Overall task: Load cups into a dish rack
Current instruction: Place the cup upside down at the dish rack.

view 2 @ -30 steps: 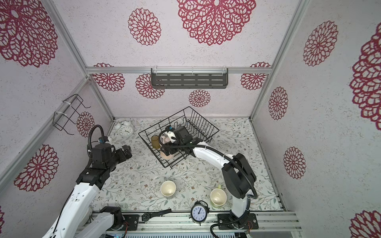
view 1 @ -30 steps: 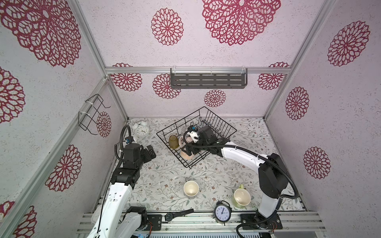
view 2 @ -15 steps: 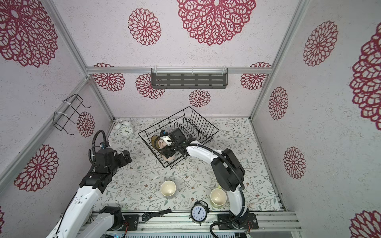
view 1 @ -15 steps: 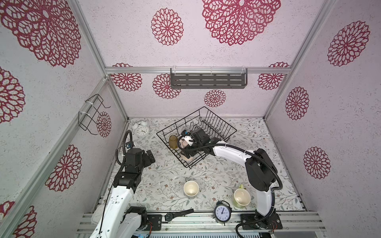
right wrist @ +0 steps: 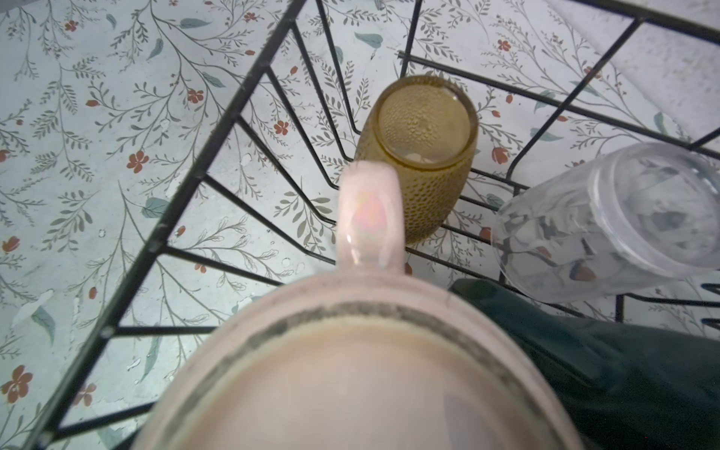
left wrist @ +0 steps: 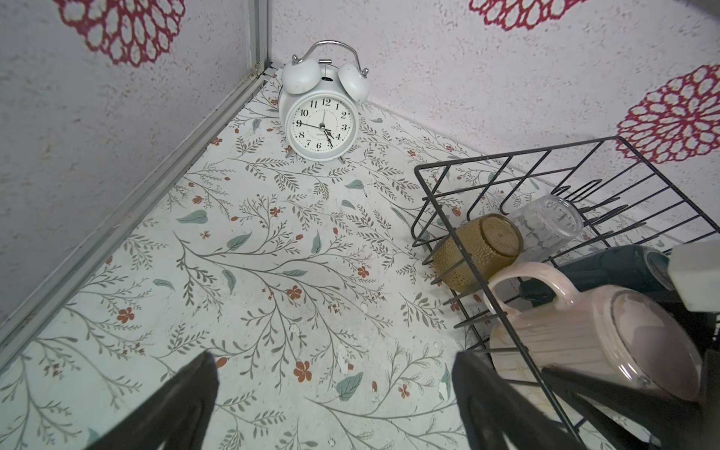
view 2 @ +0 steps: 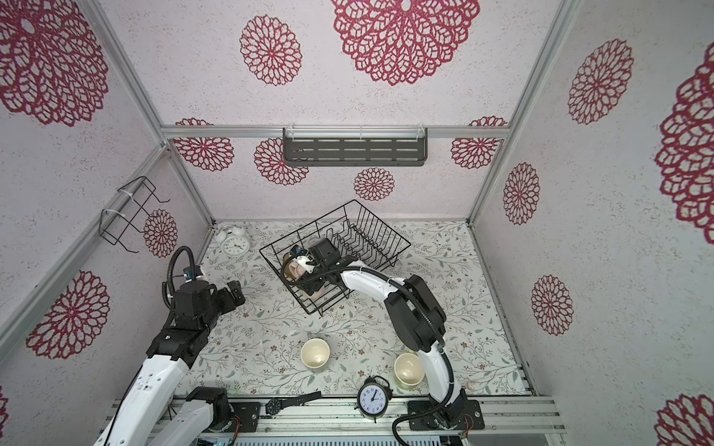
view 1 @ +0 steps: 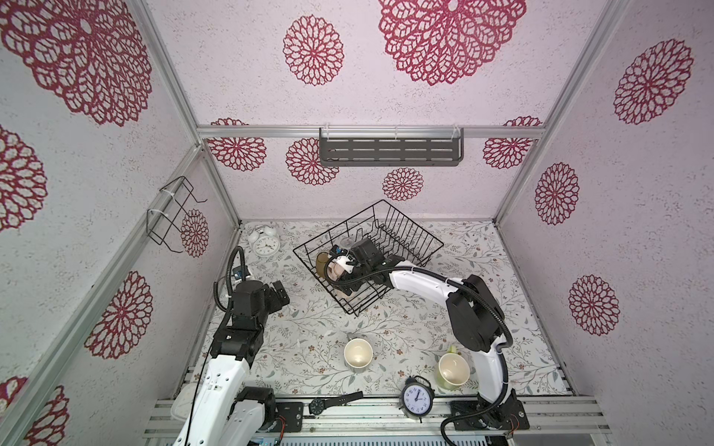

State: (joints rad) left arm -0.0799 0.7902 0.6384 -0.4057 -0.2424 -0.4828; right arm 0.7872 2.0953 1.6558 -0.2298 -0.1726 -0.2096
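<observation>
The right claw (view 1: pixel 347 276) was down inside the dish rack (view 1: pixel 409 222) at the ribbed pink mug (right wrist: pixel 350 370), which sat bottom-up beside the amber tumbler (right wrist: pixel 424 128), the clear glass (right wrist: pixel 607 222) and the dark teal mug (right wrist: pixel 584 370), probably so that it can drain. I could not tell whether its jaws clamped the mug. The left claw (left wrist: pixel 335 362) hung apart and empty over the surface (view 1: pixel 386 320) beside the rack, I think to leave room, and the grey mug (view 1: pixel 358 354) and the yellow-green mug (view 1: pixel 453 370) stood outside the rack near the front edge.
</observation>
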